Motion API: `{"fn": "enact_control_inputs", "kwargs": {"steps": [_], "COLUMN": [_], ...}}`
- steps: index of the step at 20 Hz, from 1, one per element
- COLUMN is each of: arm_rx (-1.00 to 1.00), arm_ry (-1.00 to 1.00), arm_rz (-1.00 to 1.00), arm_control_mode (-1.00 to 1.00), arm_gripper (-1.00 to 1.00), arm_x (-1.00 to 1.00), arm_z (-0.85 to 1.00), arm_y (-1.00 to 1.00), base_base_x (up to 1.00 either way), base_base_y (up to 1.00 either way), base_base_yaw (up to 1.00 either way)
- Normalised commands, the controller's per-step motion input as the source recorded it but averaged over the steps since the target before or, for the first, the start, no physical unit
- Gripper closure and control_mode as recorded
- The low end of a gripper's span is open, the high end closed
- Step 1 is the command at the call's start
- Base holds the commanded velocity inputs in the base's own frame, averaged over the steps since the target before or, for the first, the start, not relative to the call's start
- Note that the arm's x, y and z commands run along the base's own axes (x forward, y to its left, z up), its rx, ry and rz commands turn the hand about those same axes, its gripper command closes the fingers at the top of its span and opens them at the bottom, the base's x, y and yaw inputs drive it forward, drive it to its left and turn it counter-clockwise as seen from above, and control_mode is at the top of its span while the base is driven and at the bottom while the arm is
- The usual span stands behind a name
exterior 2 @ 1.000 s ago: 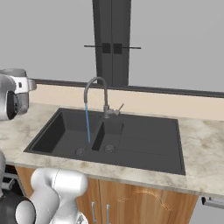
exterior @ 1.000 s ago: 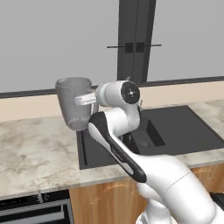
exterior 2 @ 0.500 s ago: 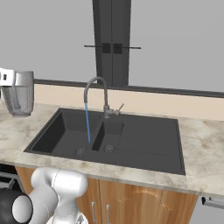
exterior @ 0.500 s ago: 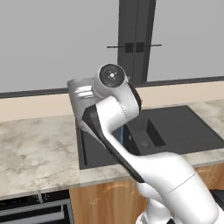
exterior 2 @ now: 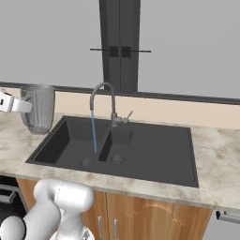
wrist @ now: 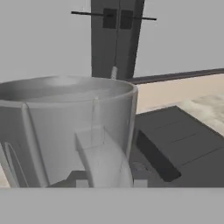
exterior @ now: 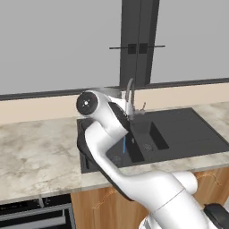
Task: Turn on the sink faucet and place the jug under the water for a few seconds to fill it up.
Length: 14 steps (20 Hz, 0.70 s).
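Observation:
The jug (exterior 2: 40, 108), a translucent grey pitcher, hangs upright just left of the sink (exterior 2: 154, 154), over the counter beside the rim. My gripper (exterior 2: 19, 106) is shut on its handle from the left. In the hand view the jug (wrist: 61, 127) looms close, its loop handle (wrist: 105, 164) facing me. The sink faucet (exterior 2: 104, 93) stands behind the divider between the two basins, and water (exterior 2: 93, 133) runs as a thin blue stream into the left basin. The jug is apart from the stream, to its left. My arm hides the jug in the left base view, where the water (exterior: 124, 144) shows below my elbow.
Marble counter (exterior 2: 220, 168) runs on both sides of the black sink and along its front (exterior: 36, 152). A dark vertical window frame (exterior 2: 119, 47) rises behind the faucet. A dark appliance front (exterior: 36, 214) sits under the counter at the left.
My arm has swung right, carrying the jug from the far left toward the sink's left rim. The water has kept running.

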Motion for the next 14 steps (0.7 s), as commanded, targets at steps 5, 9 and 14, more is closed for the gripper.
{"fn": "enact_control_inputs", "kwargs": {"steps": [5, 9, 14], "arm_rx": [0.17, 0.18, 0.02], "arm_ry": [0.01, 0.02, 0.01], "arm_rz": [-0.38, -0.19, -0.07], "arm_control_mode": [-1.0, -1.0, -1.0], "arm_gripper": [1.0, 1.0, 1.0], "arm_x": [0.16, 0.27, 0.21], "arm_z": [-0.36, -0.23, -0.39], "arm_y": [-0.17, -0.07, -0.01], "base_base_x": [0.0, 0.0, 0.0], "base_base_y": [0.0, 0.0, 0.0], "base_base_yaw": [0.0, 0.0, 0.0]}}
